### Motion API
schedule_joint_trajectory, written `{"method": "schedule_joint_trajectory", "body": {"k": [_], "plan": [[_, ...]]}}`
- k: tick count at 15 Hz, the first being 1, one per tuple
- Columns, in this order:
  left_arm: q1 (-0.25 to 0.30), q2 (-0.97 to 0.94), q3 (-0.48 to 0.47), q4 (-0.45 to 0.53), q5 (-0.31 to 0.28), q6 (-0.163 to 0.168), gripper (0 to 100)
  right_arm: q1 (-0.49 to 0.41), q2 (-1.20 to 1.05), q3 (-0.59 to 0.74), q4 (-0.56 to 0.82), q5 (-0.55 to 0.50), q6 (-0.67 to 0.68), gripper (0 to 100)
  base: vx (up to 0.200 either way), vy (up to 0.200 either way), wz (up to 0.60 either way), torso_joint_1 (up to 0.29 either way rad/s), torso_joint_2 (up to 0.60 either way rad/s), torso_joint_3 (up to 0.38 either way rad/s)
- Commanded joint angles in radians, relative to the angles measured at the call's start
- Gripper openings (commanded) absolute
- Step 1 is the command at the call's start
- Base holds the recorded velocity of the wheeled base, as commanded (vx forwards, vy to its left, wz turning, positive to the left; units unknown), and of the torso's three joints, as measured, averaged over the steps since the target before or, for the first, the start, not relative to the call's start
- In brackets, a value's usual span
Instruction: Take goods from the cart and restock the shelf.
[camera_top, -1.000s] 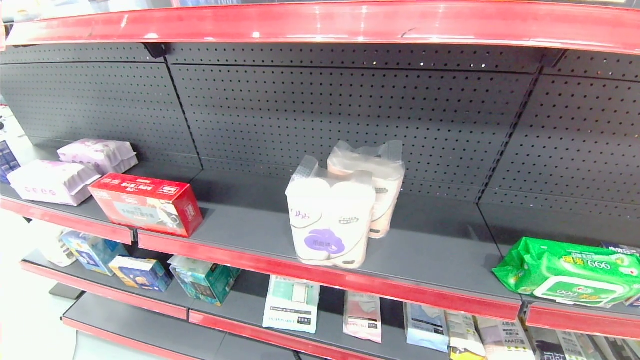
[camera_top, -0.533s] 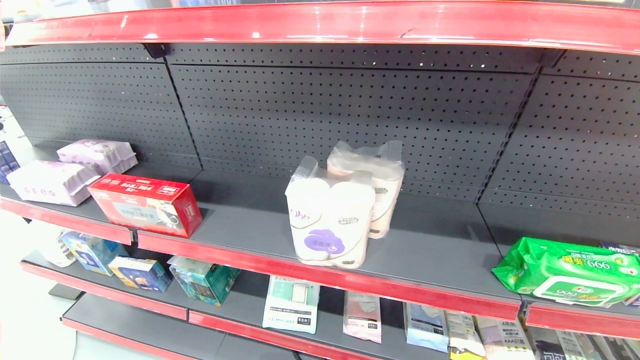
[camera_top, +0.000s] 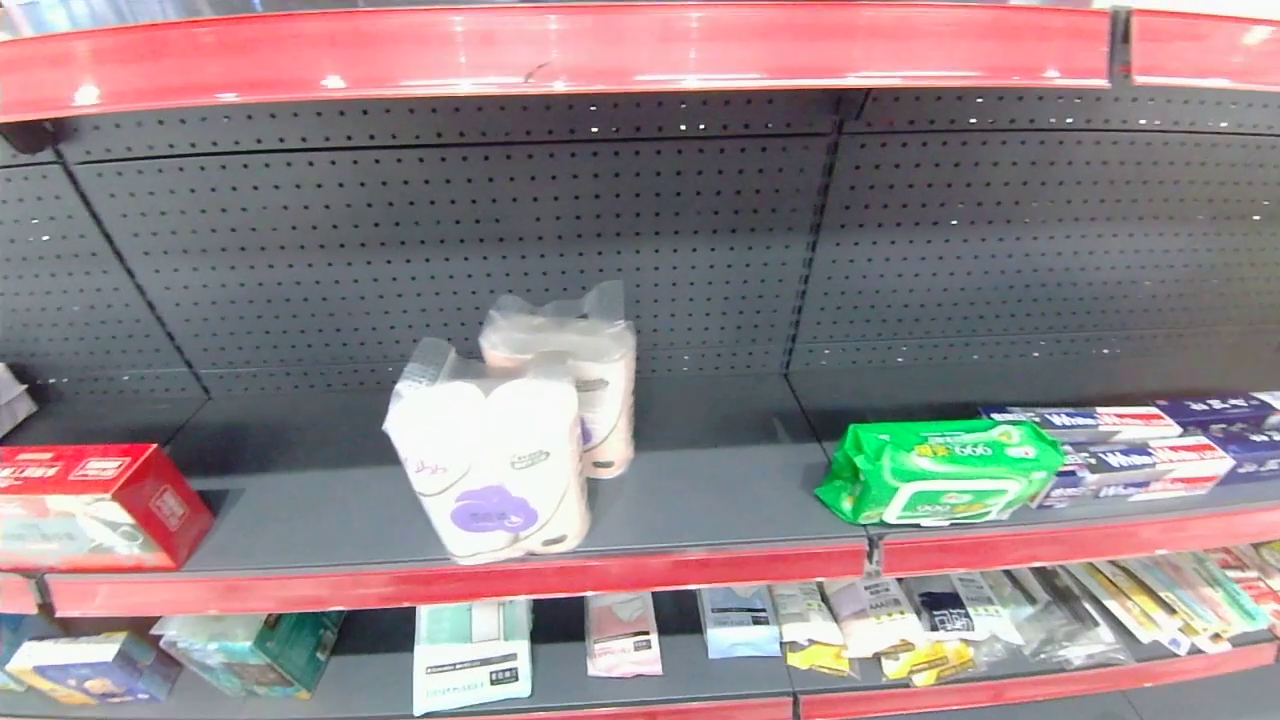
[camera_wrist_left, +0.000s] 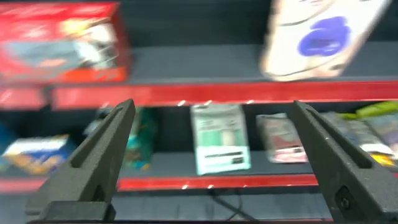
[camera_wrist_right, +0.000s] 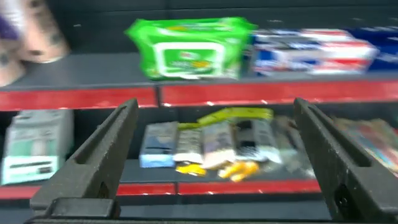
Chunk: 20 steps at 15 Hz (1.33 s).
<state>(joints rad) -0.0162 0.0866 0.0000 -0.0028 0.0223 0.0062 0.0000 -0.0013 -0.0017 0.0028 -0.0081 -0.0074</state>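
The shelf (camera_top: 450, 585) runs across the middle of my head view. The front toilet-roll pack (camera_top: 490, 460) stands upright left of centre, at the red front edge, and the rear toilet-roll pack (camera_top: 590, 390) stands just behind it. The red box (camera_top: 85, 505) lies at the left edge. The green wet-wipes pack (camera_top: 935, 470) lies right of centre, with blue cartons (camera_top: 1130, 450) just beside it at the right. Flat pouches (camera_top: 620, 635) lie on the lower shelf (camera_top: 1000, 690) along the bottom. My left claw (camera_wrist_left: 212, 109) is released, fingers spread wide with nothing between them, facing the shelf's red edge. My right claw (camera_wrist_right: 214, 106) is released too, empty, facing the wet-wipes pack
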Motion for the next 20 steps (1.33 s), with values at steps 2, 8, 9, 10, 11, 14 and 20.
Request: {"method": "schedule_joint_trajectory", "body": {"k": [2,8,9,10,11,14,20], "plan": [[-0.001,-0.008,0.0,0.0,0.001,0.0,100,0.0,0.001,0.0,0.0,0.0,0.0,100,0.0,0.0,-0.6,0.002,0.0,0.0],[0.01,-0.076,0.0,0.0,0.001,-0.002,100,0.0,0.001,0.0,0.0,0.0,0.0,100,0.0,0.0,-0.2,0.001,0.0,0.003],[0.01,-0.077,0.0,0.0,0.002,-0.005,100,0.0,0.001,0.0,0.0,0.0,0.0,100,0.0,0.0,0.0,0.0,0.0,0.0],[0.01,-0.077,0.0,0.0,0.001,-0.003,100,0.0,0.001,0.0,0.0,0.0,0.0,100,0.0,0.0,0.0,0.0,0.0,0.0],[0.01,-0.077,0.0,0.0,0.001,0.0,100,0.0,0.001,0.0,0.0,0.0,0.0,100,0.0,0.0,0.0,0.0,0.0,0.0],[0.012,-0.08,0.0,-0.003,0.011,0.012,100,0.0,0.001,0.0,0.0,0.0,0.0,100,0.0,0.0,0.0,0.0,0.0,0.0],[0.022,0.441,-0.509,0.083,0.071,-0.095,100,0.0,0.001,0.0,0.0,0.0,0.0,100,0.0,0.0,0.0,0.0,0.0,0.0]]}}
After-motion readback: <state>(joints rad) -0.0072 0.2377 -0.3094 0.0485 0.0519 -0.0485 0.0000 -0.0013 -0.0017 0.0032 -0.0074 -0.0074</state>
